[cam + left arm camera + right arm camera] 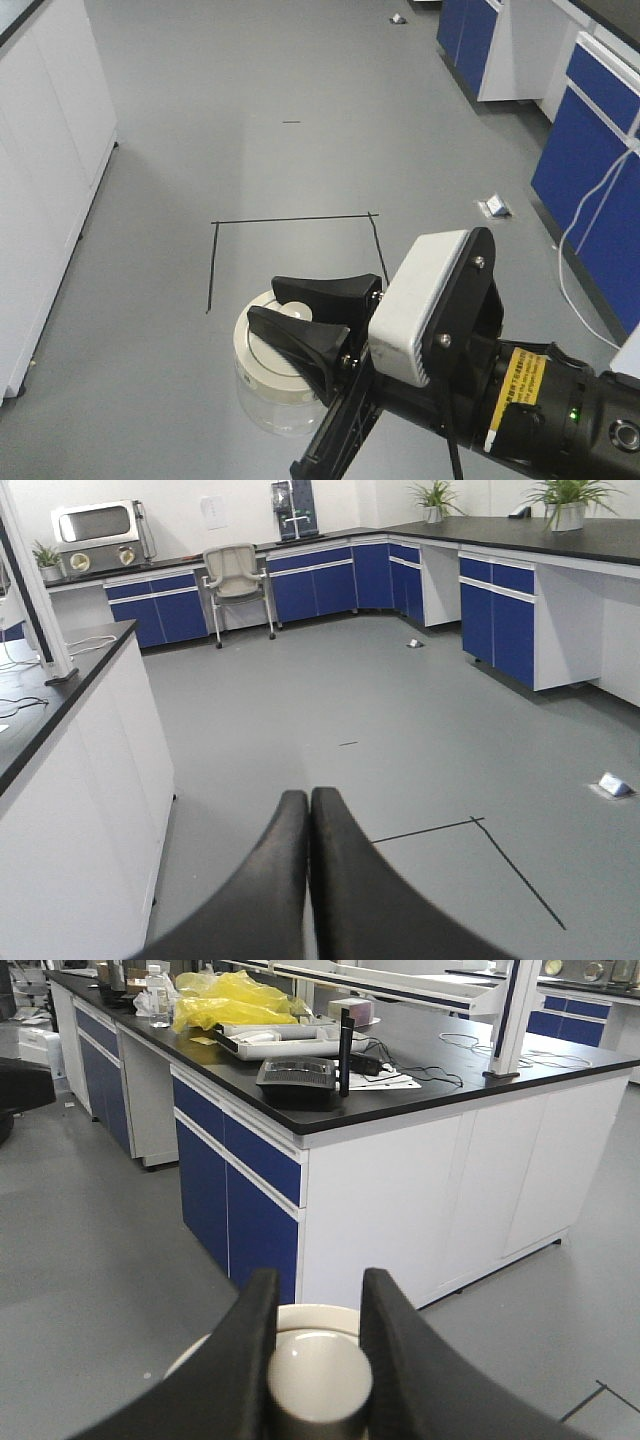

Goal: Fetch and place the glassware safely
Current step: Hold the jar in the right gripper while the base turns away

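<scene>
Black right tool (pixel 320 1290) clamps the cream lid knob (pixel 319 1380), jaws narrowly parted.

Right fingers (pixel 235 1360) clamped narrow, left fingers (pixel 268 885) touching.

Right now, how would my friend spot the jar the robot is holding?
Find the black tape corner on the grey floor. Just nearer the camera, the right pincer pinches the knob of a cream-white round lid. Under that lid is the jar: small, squat, clear glass, the only see-through thing there.
</scene>
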Robot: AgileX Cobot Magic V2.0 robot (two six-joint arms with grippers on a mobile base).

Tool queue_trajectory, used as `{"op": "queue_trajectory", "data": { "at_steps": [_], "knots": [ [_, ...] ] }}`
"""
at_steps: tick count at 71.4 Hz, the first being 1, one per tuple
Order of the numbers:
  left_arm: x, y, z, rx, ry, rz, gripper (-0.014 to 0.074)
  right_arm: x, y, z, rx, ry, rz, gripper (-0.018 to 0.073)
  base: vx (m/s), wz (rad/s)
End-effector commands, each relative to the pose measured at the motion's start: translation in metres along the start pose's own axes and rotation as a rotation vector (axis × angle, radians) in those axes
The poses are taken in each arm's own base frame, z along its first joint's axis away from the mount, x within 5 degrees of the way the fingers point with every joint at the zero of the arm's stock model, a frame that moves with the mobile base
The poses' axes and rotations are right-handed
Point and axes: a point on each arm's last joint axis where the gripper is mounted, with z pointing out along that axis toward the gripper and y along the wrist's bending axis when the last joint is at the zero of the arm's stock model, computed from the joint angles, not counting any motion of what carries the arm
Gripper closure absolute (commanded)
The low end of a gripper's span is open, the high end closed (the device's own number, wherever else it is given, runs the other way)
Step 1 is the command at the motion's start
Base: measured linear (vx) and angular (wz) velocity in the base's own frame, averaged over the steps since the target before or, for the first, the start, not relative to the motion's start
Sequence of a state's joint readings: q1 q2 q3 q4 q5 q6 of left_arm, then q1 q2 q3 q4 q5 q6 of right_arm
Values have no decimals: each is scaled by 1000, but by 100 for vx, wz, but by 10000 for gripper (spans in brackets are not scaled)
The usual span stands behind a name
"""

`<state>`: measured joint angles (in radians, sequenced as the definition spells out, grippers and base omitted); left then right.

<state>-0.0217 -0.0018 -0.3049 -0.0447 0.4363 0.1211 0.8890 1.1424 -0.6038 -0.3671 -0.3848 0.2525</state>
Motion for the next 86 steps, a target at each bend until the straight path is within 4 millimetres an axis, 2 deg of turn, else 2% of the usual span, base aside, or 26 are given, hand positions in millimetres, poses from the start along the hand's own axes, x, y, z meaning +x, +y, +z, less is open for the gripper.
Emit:
{"op": "queue_trajectory", "data": {
  "at_steps": [1, 39, 86],
  "knots": [
    [-13, 1, -2, -1, -79, -8, 603, -27, 1, -5, -18, -162, -7, 563, 23, 14],
    [-13, 1, -2, -1, -79, -8, 603, -27, 1, -5, -18, -161, -7, 563, 32, -3],
    [-13, 1, -2, -1, -79, -8, 603, -27, 1, -5, -18, -161, -7, 563, 45, 7]
  ]
}}
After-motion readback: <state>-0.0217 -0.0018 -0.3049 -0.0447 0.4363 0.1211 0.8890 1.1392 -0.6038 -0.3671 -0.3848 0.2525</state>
